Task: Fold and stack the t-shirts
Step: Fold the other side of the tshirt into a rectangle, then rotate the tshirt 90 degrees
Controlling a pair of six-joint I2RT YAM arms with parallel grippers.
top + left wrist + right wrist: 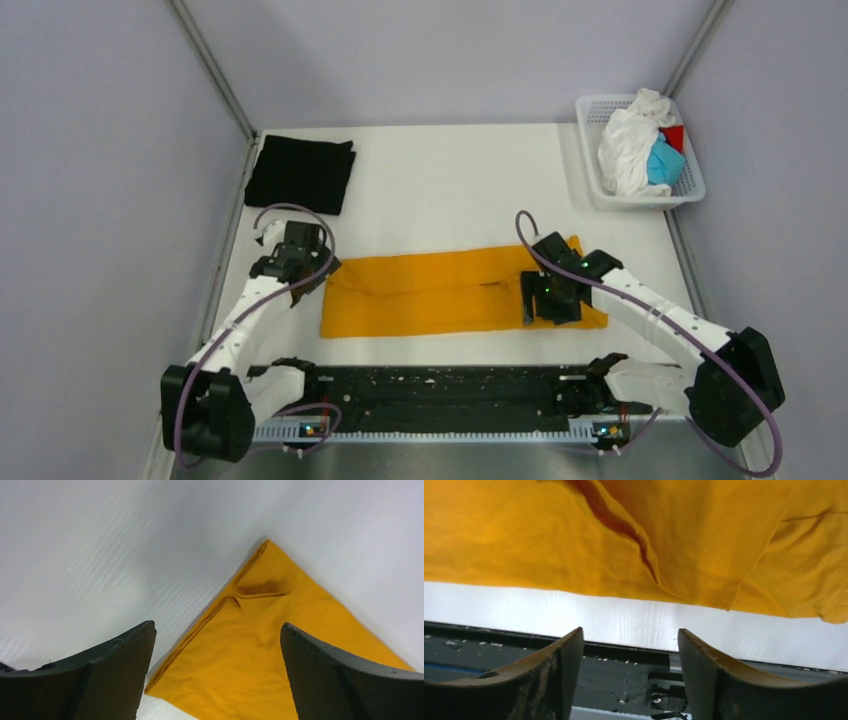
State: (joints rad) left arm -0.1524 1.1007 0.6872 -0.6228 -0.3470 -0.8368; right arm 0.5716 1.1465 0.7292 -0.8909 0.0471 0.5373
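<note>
An orange-yellow t-shirt lies folded into a long flat strip across the middle of the white table. My left gripper hovers over its left end. In the left wrist view that gripper is open, and a corner of the orange-yellow t-shirt lies flat below the wide gap. My right gripper is above the strip's right end. It is open with nothing between its fingers, and the shirt's near edge lies just beyond them. A black t-shirt sits folded at the back left.
A white mesh basket at the back right holds crumpled white, light blue and red t-shirts. A black rail runs along the table's near edge between the arm bases. Grey walls close in the left, right and back.
</note>
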